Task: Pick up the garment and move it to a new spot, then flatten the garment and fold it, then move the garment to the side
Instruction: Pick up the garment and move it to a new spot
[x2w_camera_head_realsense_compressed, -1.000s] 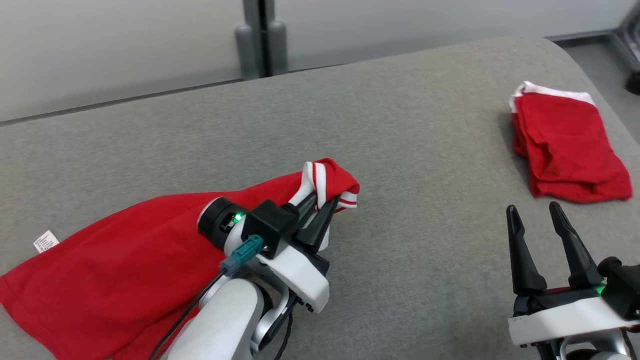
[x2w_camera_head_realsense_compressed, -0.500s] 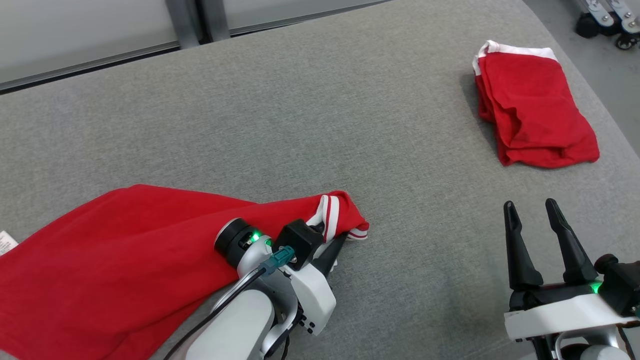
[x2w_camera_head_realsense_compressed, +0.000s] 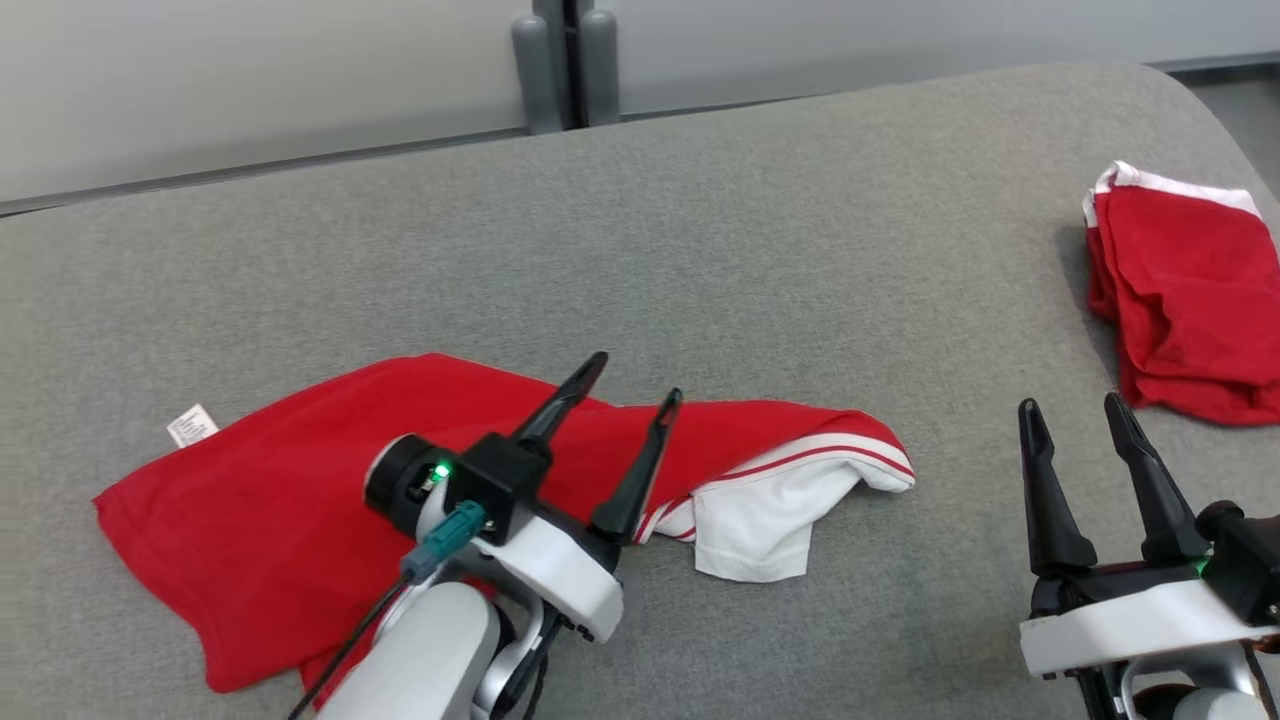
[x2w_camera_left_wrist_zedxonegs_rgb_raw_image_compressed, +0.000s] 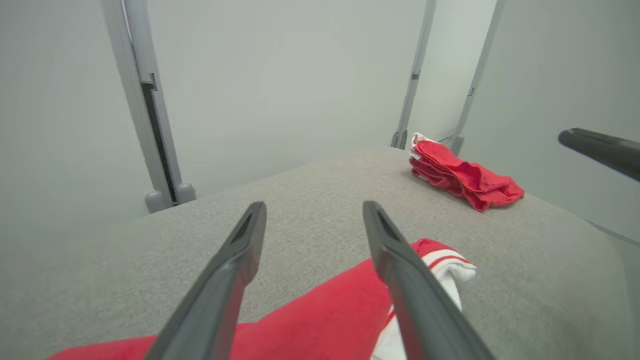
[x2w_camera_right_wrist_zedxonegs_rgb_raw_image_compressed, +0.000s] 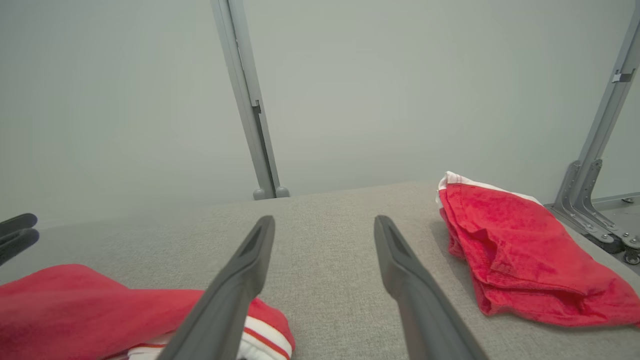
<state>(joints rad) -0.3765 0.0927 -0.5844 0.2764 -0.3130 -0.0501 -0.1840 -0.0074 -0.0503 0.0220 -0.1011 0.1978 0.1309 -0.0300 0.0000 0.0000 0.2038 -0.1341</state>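
The garment (x2w_camera_head_realsense_compressed: 280, 490) is red with a white, red-striped end (x2w_camera_head_realsense_compressed: 760, 510) and a small white label. It lies spread and rumpled on the grey table (x2w_camera_head_realsense_compressed: 750, 250), at the front left. My left gripper (x2w_camera_head_realsense_compressed: 635, 378) hangs just above its middle, open, with nothing between its fingers; the left wrist view shows the open left gripper (x2w_camera_left_wrist_zedxonegs_rgb_raw_image_compressed: 314, 206) over the red cloth (x2w_camera_left_wrist_zedxonegs_rgb_raw_image_compressed: 325, 320). My right gripper (x2w_camera_head_realsense_compressed: 1070, 403) stands open at the front right, apart from the garment. In the right wrist view the right gripper (x2w_camera_right_wrist_zedxonegs_rgb_raw_image_compressed: 325, 220) is empty, with the garment (x2w_camera_right_wrist_zedxonegs_rgb_raw_image_compressed: 75, 305) to its left.
A second red garment (x2w_camera_head_realsense_compressed: 1190, 310), folded, with a white edge, lies at the table's far right edge; it is also seen as a folded pile (x2w_camera_right_wrist_zedxonegs_rgb_raw_image_compressed: 510, 250). Grey posts (x2w_camera_head_realsense_compressed: 565, 60) and a pale wall stand behind the table. Bare grey surface lies between the two garments.
My left gripper has opened and let go of the garment's striped end, which now lies on the table, stretched out to the right. The head camera has shifted. The right gripper stays open.
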